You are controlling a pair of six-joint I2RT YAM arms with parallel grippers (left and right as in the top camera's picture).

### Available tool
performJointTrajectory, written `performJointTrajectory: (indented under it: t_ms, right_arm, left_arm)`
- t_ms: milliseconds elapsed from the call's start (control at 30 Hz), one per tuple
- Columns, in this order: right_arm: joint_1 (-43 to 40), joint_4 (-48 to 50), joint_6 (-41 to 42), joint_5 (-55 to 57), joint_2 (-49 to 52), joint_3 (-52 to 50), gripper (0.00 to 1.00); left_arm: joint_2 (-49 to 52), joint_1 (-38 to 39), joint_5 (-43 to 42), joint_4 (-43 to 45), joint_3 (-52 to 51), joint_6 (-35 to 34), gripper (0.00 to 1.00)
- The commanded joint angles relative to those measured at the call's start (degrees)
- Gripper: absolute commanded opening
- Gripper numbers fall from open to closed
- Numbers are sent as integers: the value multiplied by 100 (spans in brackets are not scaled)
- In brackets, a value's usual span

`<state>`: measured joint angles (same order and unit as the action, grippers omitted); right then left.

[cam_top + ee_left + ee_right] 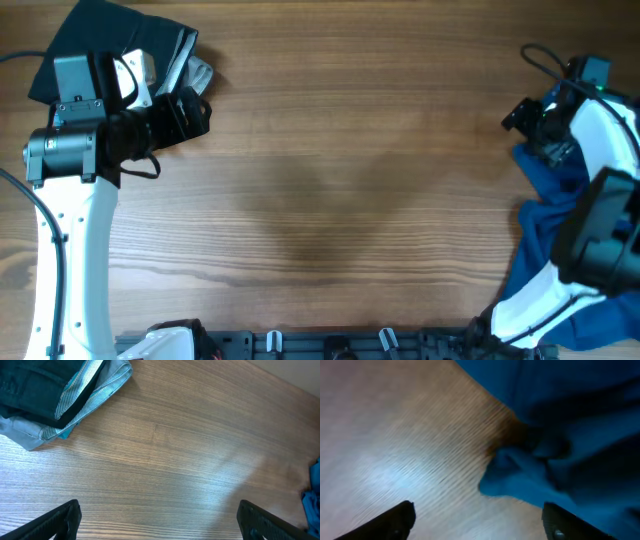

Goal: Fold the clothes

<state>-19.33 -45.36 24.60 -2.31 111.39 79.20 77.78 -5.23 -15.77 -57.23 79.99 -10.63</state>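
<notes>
The clothes lie in two places on the wooden table [340, 180]. A crumpled royal-blue shirt [545, 215] is heaped at the right edge. In the right wrist view a lobe of this blurred shirt [570, 435] juts toward my right gripper [479, 509], which is open, its right finger over the fabric's edge. From above, the right gripper [530, 125] hovers at the shirt's far corner. A folded stack sits at the far left: black piece [100, 40] on top, grey and light-blue striped pieces [85, 390] under it. My left gripper [159, 507] is open and empty over bare wood beside the stack.
A dark rail with hooks [330, 345] runs along the table's front edge. A black cable [545, 60] loops above the right arm. The blue shirt's edge [314, 495] shows at the right border of the left wrist view.
</notes>
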Motion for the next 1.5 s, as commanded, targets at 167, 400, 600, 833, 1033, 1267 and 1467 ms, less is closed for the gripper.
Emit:
performJointTrajectory:
  t_ms: [167, 400, 600, 833, 1033, 1267, 1467]
  right_arm:
    - [20, 551, 173, 254, 610, 114, 62]
    - [341, 756, -929, -2170, 72, 118, 4]
    - [2573, 761, -1825, -3375, -994, 118, 4]
    - [6231, 782, -2601, -2474, -855, 118, 40]
    - [6083, 352, -2057, -396, -1499, 531, 58]
    - [3257, -203, -15, -363, -2317, 603, 66]
    - [966, -619, 479, -358, -1971, 586, 29]
  left_arm:
    - [-57, 15, -28, -17, 142, -15, 100]
    - [-116, 9, -22, -24, 142, -11, 100]
    - [-413, -199, 809, 129, 149, -9, 100]
    - [-946, -629, 968, 723, 151, 122, 100]
    - [-990, -627, 437, 1078, 151, 118, 100]
    - [-177, 651, -138, 942, 151, 323, 85]
    - [1252, 2157, -140, 1158, 151, 590, 31]
